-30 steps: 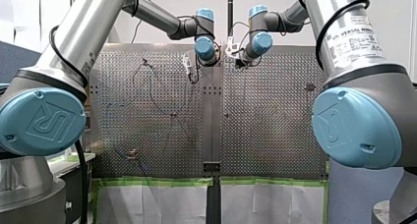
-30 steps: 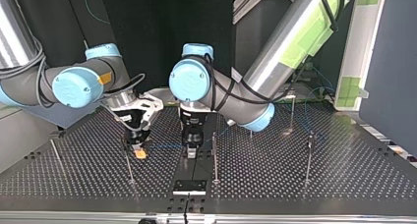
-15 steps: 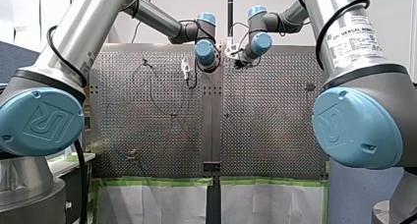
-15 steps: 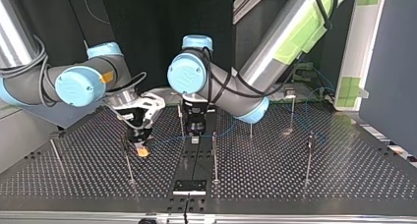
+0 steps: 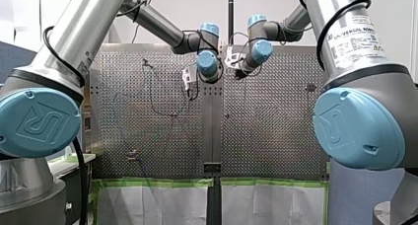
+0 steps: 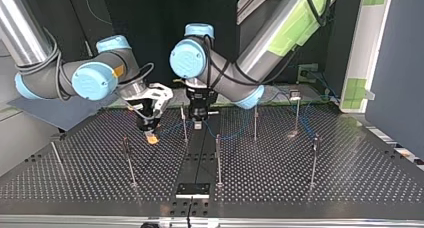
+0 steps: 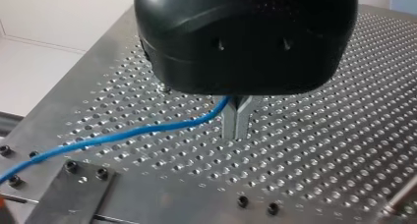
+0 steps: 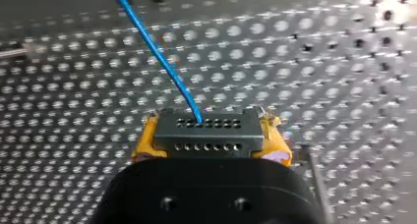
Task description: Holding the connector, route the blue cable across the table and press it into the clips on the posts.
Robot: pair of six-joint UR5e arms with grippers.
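Perforated metal table, dark backdrop, thin upright posts. Landmark: near centre post.

- My right gripper: beyond that post, toward the top view's left; yellow pads clamped on the connector.
- My left gripper: just beyond the same post; metal fingers pinched onto the blue cable.
- Risk, as judged: the cable strung between both grippers may snag a post, or slip the pinch if the arms spread.
- Room: open table nearer than the post; both wrists crowd beyond it.
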